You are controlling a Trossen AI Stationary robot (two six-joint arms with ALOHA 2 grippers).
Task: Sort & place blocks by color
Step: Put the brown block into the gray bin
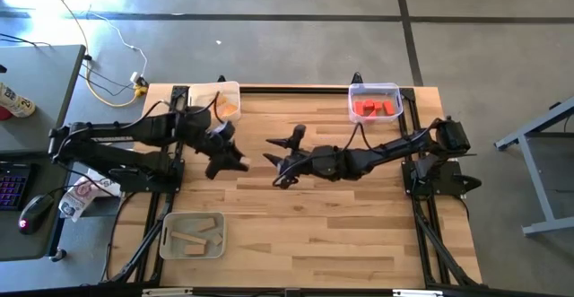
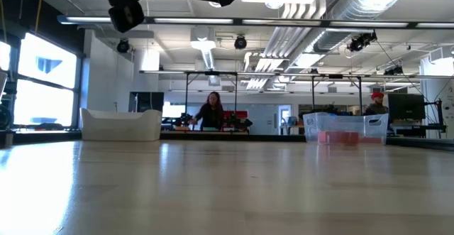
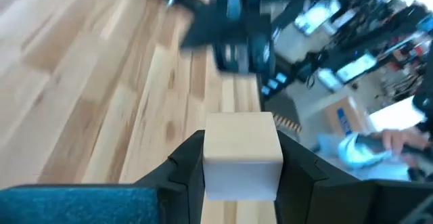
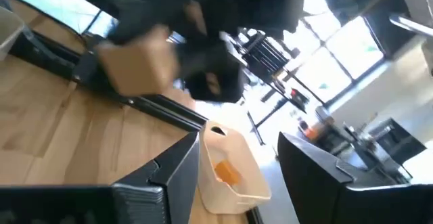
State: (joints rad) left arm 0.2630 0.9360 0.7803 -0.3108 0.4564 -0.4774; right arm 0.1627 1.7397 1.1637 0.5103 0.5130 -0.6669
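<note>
My left gripper (image 1: 224, 150) hangs over the table's left-centre, shut on a plain tan wooden cube (image 3: 243, 155). The same cube (image 4: 139, 65) shows blurred in the right wrist view. My right gripper (image 1: 280, 149) is open and holds nothing, just right of the left one and pointing toward it. Orange blocks lie in the far-left tray (image 1: 204, 93), red blocks in the far-right tray (image 1: 395, 91), and tan bars in the near-left tray (image 1: 169, 243). In the low view my right gripper's fingers show at the picture's top edge. My left gripper pinches the tan cube between its two fingers (image 3: 186, 163), one on each of two opposite side faces (image 3: 210, 158). The cube's top face and front end (image 3: 240, 126) stick out past the fingertips. It is lifted clear of the table.
The wooden tabletop (image 1: 341, 225) has bare room in its centre and near-right part. The three trays sit near the corners, and the orange one (image 4: 230, 173) shows beyond my right gripper's fingers. People (image 2: 213, 111) are in the room behind the table, far off.
</note>
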